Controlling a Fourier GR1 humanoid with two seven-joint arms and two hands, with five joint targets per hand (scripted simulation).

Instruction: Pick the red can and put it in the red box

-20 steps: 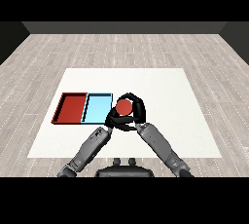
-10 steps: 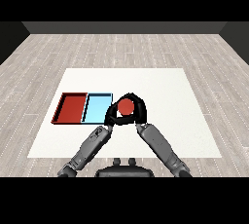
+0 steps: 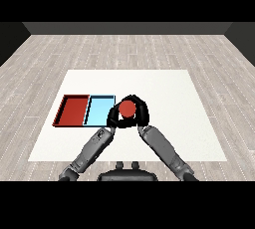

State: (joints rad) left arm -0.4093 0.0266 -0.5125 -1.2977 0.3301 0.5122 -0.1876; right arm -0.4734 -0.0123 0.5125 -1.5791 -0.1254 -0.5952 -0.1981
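Note:
The red can (image 3: pixel 127 108) is held up between my two hands, just right of the light blue tray (image 3: pixel 99 109). My right hand (image 3: pixel 141 113) curls round the can from the right and over its far side. My left hand (image 3: pixel 113 119) curls its fingers round the can's left side, by the blue tray's near right corner. The red tray (image 3: pixel 73 110) lies left of the blue one with nothing in it. The lower part of the can is hidden behind the hands.
The white table (image 3: pixel 169 88) stretches to the right and beyond the can. The two trays lie edge to edge at the left. Both grey forearms come in from the lower corners and meet near the can.
The can and my right hand have shifted only slightly to the left. The left hand has stayed beside the can, and the trays have not moved.

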